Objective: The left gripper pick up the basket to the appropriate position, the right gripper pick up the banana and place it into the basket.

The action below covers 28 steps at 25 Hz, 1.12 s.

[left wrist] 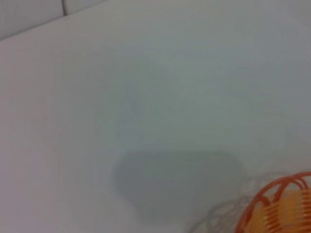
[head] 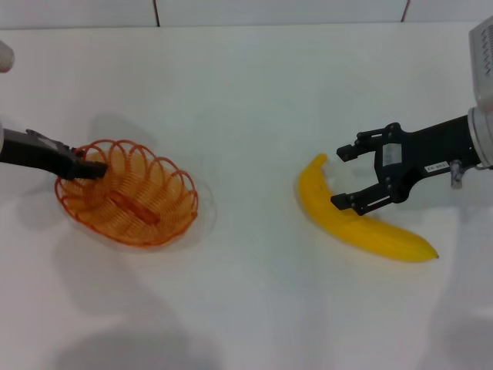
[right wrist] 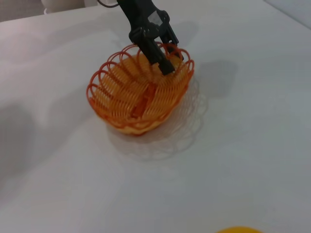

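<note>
The orange wire basket (head: 146, 220) is at the left of the white table; its shadow shows under it. It also shows in the right wrist view (right wrist: 121, 92), and a bit of its rim shows in the left wrist view (left wrist: 279, 199). My left gripper (head: 94, 169) is starting to close on the basket's far left rim, also seen in the right wrist view (right wrist: 164, 62). The yellow banana (head: 370, 230) lies on the table at the right; a sliver of it shows in the right wrist view (right wrist: 238, 229). My right gripper (head: 340, 178) is open just over the banana's upper half, one jaw over it and the other beside it.
The white table (head: 246, 92) runs to a wall at the back. Bare table lies between the basket and the banana.
</note>
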Each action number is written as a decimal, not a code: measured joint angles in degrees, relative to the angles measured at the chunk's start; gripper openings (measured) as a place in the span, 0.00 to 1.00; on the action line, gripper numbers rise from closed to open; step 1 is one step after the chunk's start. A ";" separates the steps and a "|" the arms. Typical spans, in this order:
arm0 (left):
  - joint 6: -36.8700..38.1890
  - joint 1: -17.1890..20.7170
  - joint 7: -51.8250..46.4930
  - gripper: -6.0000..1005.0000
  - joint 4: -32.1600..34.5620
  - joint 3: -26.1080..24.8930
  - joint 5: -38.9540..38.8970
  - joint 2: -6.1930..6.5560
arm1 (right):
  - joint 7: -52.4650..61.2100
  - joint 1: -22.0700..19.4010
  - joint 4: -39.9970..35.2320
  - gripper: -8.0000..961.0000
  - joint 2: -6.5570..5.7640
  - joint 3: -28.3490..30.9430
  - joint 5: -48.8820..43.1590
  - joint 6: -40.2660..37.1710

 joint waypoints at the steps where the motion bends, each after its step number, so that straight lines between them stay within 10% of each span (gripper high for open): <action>1: -0.08 0.04 0.01 0.58 0.00 0.00 -0.01 0.00 | 0.00 0.00 0.00 0.93 0.01 -0.10 0.00 0.05; 15: -0.11 -0.08 1.04 0.18 0.52 -0.14 -1.16 0.01 | 0.05 -0.17 -0.03 0.93 0.05 -0.15 0.02 0.11; 28: 4.63 0.51 2.54 0.11 1.82 -0.08 -15.20 0.00 | 0.07 0.04 -0.03 0.93 -0.03 -0.12 0.02 0.11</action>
